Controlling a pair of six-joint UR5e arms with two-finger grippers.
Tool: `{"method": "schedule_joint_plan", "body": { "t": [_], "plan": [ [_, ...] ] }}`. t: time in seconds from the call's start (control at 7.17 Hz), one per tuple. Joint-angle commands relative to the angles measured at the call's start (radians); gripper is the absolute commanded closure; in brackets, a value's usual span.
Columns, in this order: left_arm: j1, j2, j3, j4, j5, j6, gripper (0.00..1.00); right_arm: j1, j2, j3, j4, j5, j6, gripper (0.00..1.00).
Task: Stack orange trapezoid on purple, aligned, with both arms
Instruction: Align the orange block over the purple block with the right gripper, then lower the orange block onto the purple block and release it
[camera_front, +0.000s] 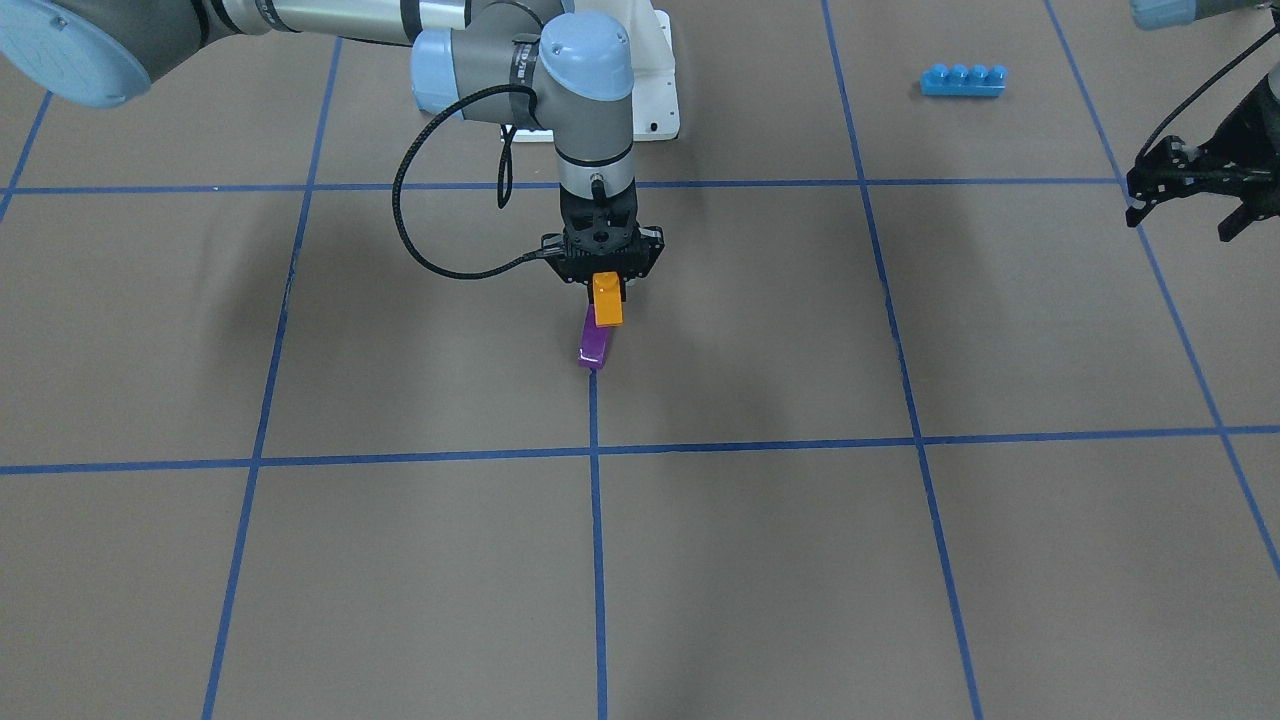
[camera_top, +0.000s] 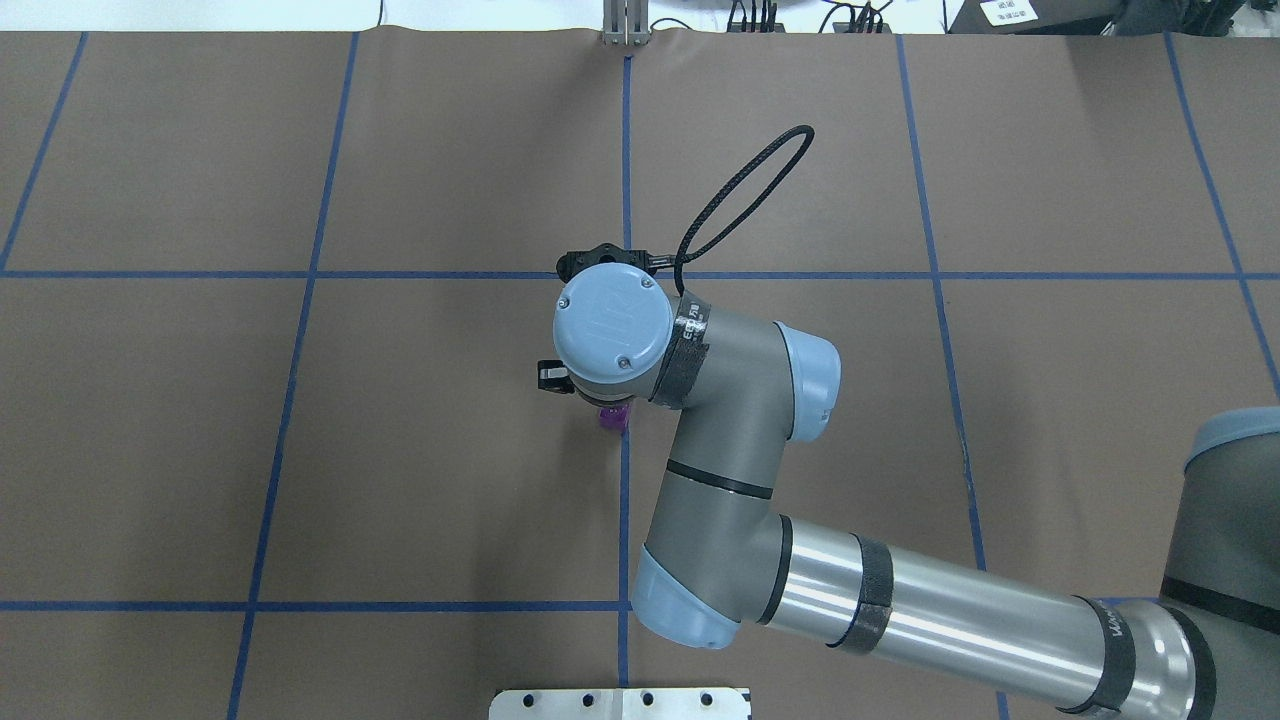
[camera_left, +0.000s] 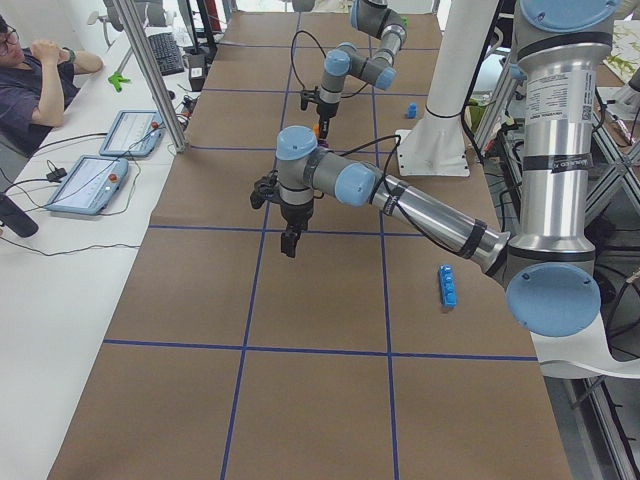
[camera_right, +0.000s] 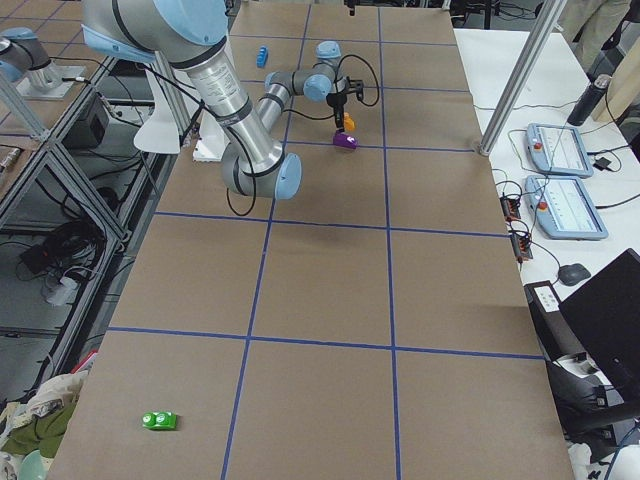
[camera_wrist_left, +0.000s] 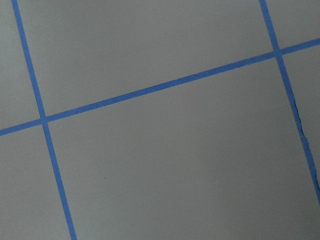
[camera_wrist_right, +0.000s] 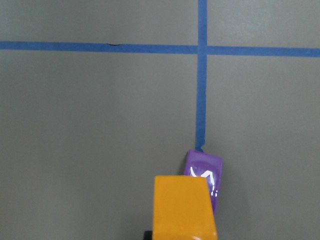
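Right claw (camera_front: 606, 285) clamped on the orange trapezoid (camera_wrist_right: 184, 207), carried low over the tabletop (camera_front: 400, 560). The purple (camera_wrist_right: 204, 172) lies just under and ahead of the claw, offset to the wrist view's right. Its long axis is skewed slightly off the orange's. Contact between them: cannot tell. Likely needs a small sideways shift and twist before lowering. Left claw (camera_front: 1185, 222) spread, empty, well apart.
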Motion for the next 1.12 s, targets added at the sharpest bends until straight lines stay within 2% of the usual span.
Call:
{"method": "schedule_joint_plan", "body": {
  "t": [0.0, 0.28, 0.7, 0.98],
  "plan": [
    [0.0, -0.001, 0.001, 0.0, 0.0, 0.0, 0.0, 0.004, -0.002, 0.024, -0.004, -0.018, 0.066, 1.0],
    [0.0, -0.004, 0.013, 0.0, 0.0, 0.0, 0.0, 0.002, 0.0, 0.023, -0.01, -0.11, 0.248, 1.0],
    [0.002, -0.004, 0.015, 0.0, 0.0, 0.0, 0.0, -0.024, -0.002, 0.013, -0.02, -0.234, 0.339, 1.0],
    [0.002, -0.004, 0.02, 0.0, 0.0, 0.0, 0.0, -0.083, 0.0, 0.012, -0.063, -0.317, 0.367, 1.0]
  ]
}}
